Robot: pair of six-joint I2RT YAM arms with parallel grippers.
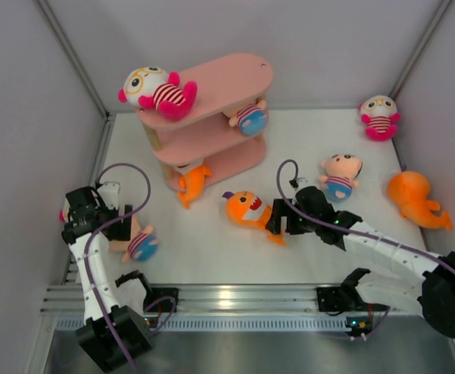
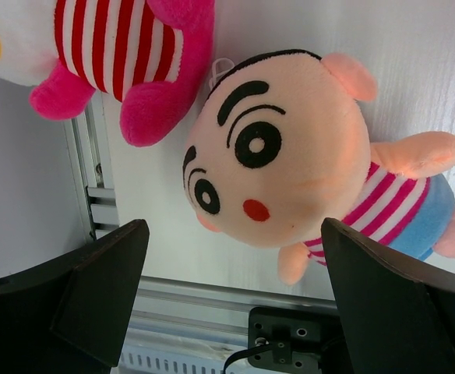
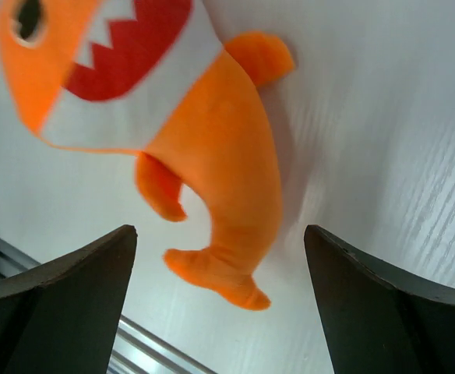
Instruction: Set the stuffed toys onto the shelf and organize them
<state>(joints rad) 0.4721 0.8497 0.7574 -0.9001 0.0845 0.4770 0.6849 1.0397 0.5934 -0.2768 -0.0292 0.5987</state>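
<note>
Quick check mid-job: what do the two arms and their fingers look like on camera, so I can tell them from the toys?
The left arm and right arm both have white tube-like links between chunky black joints, on black bases. A thin purple cable loops off each near the wrist. The fingers are plain dark wedge-shaped blades with no visible markings.

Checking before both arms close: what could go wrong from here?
1. The left end effector is open over the peach-headed doll, which lies right beside the white-headed doll's magenta leg; closing may catch both.
2. The right end effector straddles the orange shark's narrow tail end; a grip there could slip.
3. On the shelf, the bottom-tier shark juts past the edge and could be knocked off.
</note>
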